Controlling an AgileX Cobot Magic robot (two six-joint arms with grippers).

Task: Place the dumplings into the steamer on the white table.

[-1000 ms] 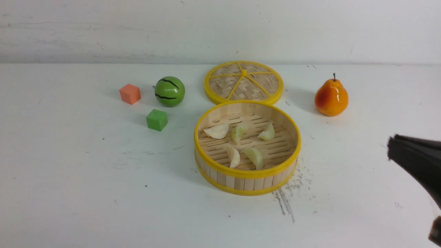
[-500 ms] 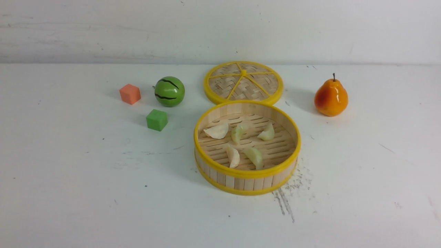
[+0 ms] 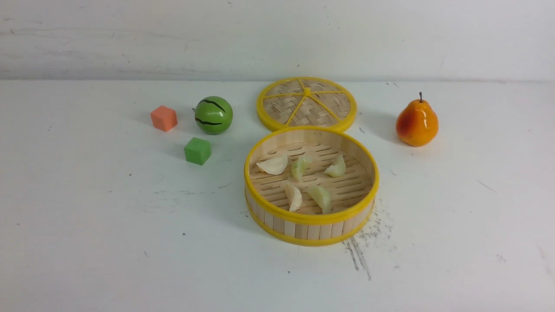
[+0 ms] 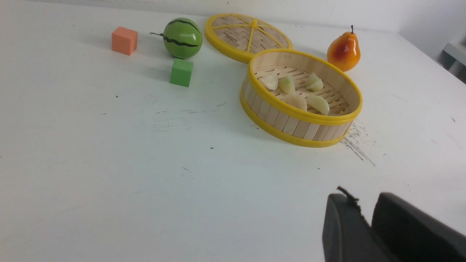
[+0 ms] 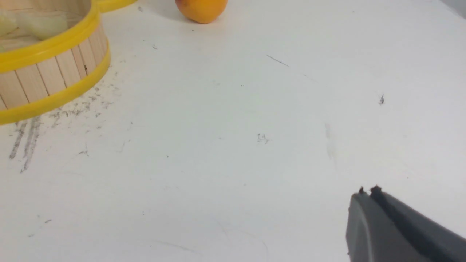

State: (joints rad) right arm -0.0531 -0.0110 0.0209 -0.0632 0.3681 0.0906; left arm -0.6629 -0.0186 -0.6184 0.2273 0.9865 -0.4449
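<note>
All five dumplings (image 3: 299, 167) lie on the slatted floor of the steamer (image 3: 310, 219), at the counter (image 3: 108, 225) centre; lid (image 3: 306, 104) at 12 o'clock of it. None remain outside. Task judged complete. Left gripper (image 4: 366, 214) narrow, empty; right gripper (image 5: 367, 193) closed, empty, both clear of the steamer.

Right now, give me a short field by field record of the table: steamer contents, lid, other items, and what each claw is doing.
steamer: open, upright on the white table
dumplings: five, all on the slatted floor inside the steamer
lid: flat on the table, behind the steamer
other items: toy pear, toy watermelon, green cube, orange cube
left claw: empty, jaws nearly together, away from the steamer
right claw: shut, empty, over bare table
</note>
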